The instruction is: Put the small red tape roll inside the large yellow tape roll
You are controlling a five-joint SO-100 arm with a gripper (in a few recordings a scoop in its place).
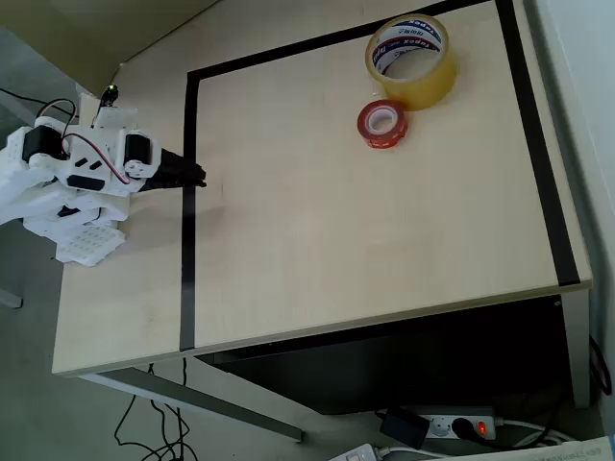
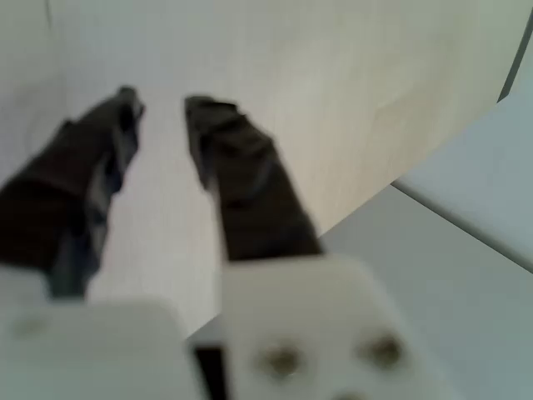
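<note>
The small red tape roll lies flat on the pale wooden table, just in front of and touching the large yellow tape roll, which stands near the table's far right corner. My gripper sits far to the left over the black tape line, well apart from both rolls. In the wrist view my gripper shows its two black fingers with a narrow gap at the tips and nothing between them, over bare table.
A black tape line frames a rectangle on the table. The white arm base stands at the left edge. The table's front edge drops to a power strip and cables on the floor.
</note>
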